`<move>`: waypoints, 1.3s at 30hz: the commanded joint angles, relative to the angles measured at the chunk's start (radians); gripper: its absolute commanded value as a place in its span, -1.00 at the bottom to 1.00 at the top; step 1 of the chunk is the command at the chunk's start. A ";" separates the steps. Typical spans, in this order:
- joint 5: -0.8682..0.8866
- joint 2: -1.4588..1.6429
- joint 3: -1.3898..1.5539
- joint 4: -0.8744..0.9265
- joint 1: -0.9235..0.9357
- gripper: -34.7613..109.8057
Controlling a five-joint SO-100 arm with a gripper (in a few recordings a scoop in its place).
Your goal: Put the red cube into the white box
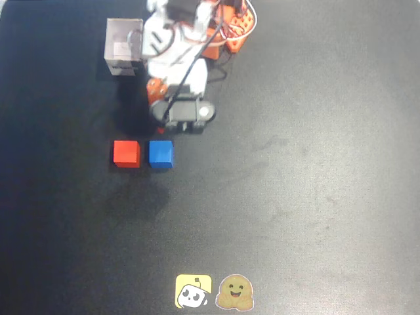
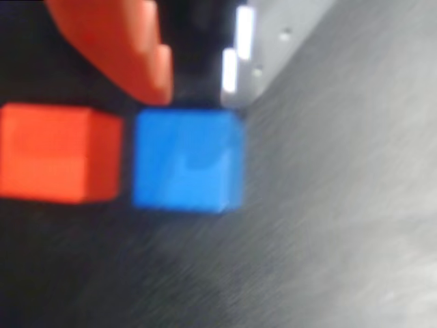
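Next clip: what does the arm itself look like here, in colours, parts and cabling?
In the overhead view the arm has white printed shells with orange joints and an orange base, and thin black and red cables loop along it. Its wrist carries a dark grey block with a pale round part. In the wrist view the end effector shows one smooth orange finger and a darker, shiny finger beside it.

Red cube (image 1: 126, 153), blue cube (image 1: 161, 154), white box (image 1: 123, 46), black table (image 1: 315, 164)
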 commanded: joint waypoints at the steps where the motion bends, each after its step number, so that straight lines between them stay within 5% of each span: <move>1: -0.037 -0.075 -0.055 -0.075 0.038 -0.44; 39: -0.080 -0.446 -0.244 -0.179 0.196 -0.27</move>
